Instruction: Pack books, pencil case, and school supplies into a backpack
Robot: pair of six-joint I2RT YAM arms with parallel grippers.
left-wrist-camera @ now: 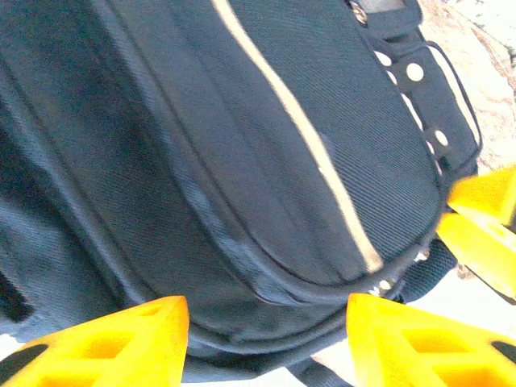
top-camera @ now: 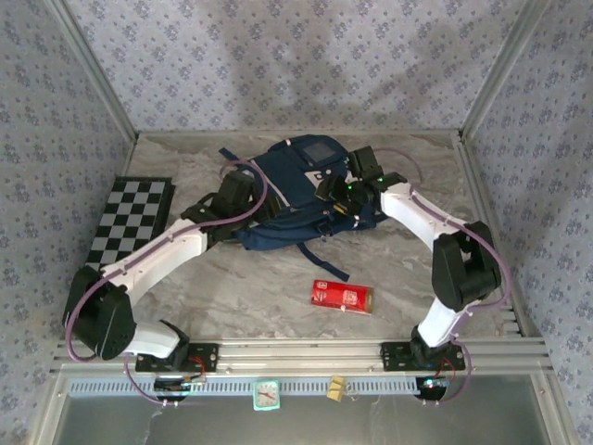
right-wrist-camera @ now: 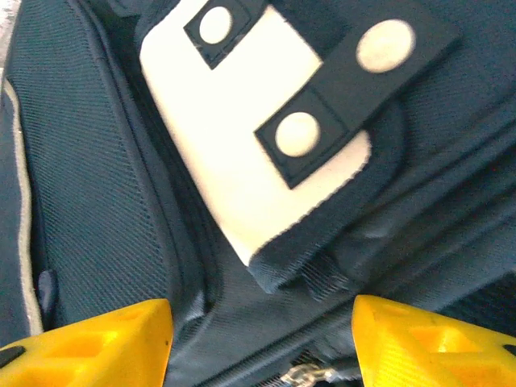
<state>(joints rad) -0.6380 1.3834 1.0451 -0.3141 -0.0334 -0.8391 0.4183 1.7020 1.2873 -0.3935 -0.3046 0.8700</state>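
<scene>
the left arm [top-camera: 162,252] is covering the left flank of the backpack [top-camera: 296,181] and the near corner of the chessboard [top-camera: 130,218]; the right arm [top-camera: 417,209] is covering the right flank. the markings on the red box [top-camera: 341,296] are showing too small to read. in the wrist views the bottom edge is cutting off the yellow fingers of the left tool [left-wrist-camera: 266,322] and the right tool [right-wrist-camera: 262,330], and the backpack is running past the top and left edges.

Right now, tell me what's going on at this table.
Two robot arms are working on a navy backpack lying at the back of the table. The left tool and the right tool both hang open close over its fabric, holding nothing, the right one by a light grey buckle patch. A red box lies on the table nearer the arms, not yet packed. A chessboard sits at the left edge.
</scene>
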